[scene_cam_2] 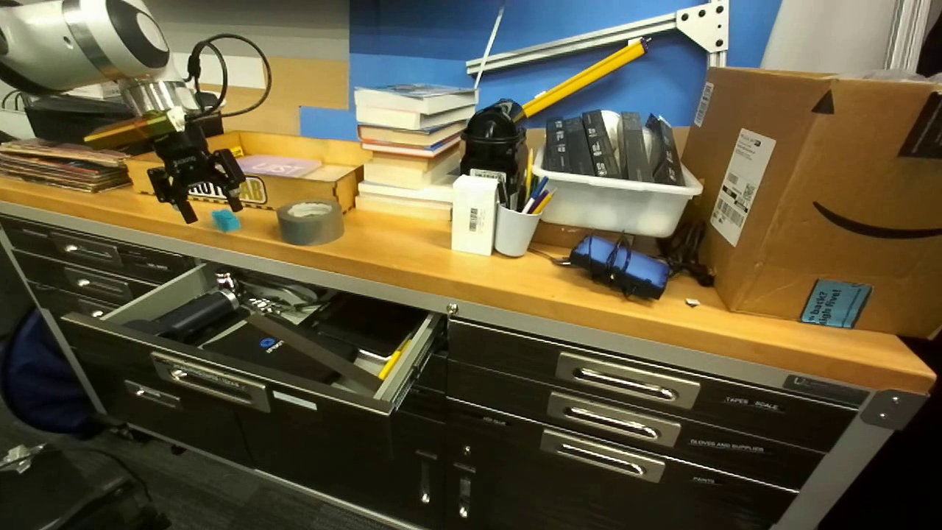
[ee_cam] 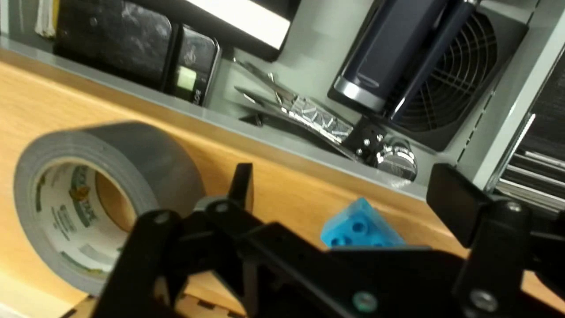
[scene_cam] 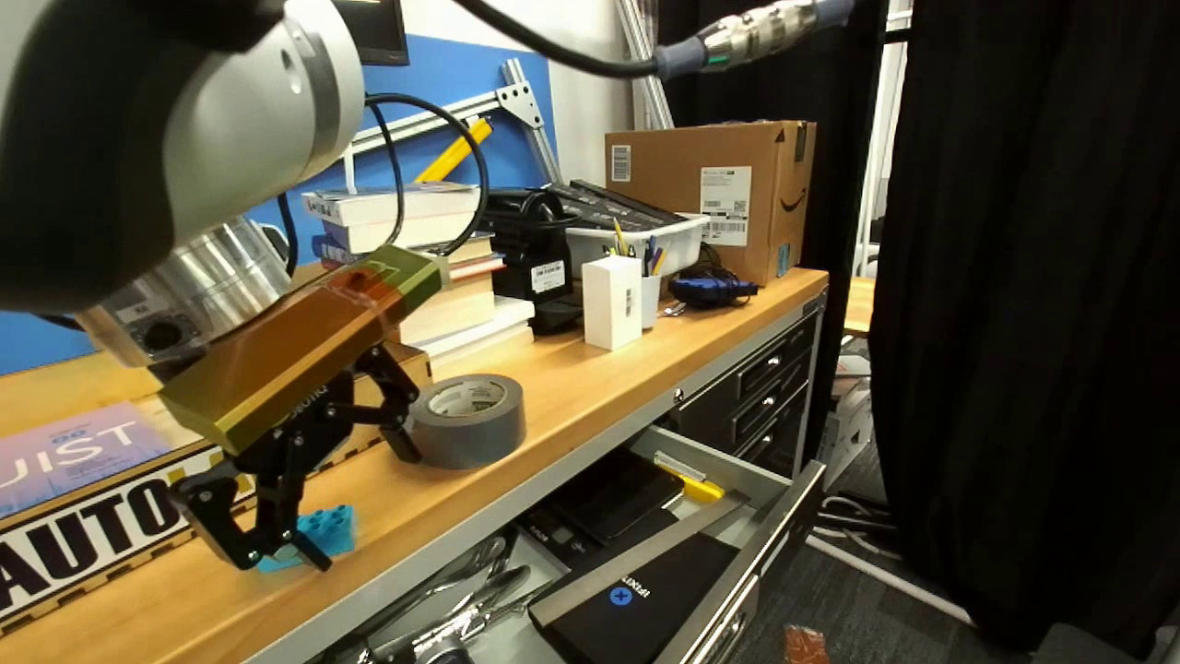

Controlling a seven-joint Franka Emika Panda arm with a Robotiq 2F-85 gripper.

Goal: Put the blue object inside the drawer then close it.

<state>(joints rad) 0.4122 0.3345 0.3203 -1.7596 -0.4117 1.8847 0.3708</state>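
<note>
The blue block point(ee_cam: 365, 221) sits on the bench point(ee_cam: 291, 201). In the wrist view it shows between the jaws, which are spread and hold nothing. They hide part, so its long side is unclear. They likely must go lower around it, then to the open drawer point(ee_cam: 514, 110).

In my wrist view, the black jointed tool point(ee_cam: 346, 193) partly hid the light-blue rectangular block point(ee_cam: 361, 227); in an exterior view, the bottom edge cut off part of the dark metal drawer point(scene_cam: 745, 564).
</note>
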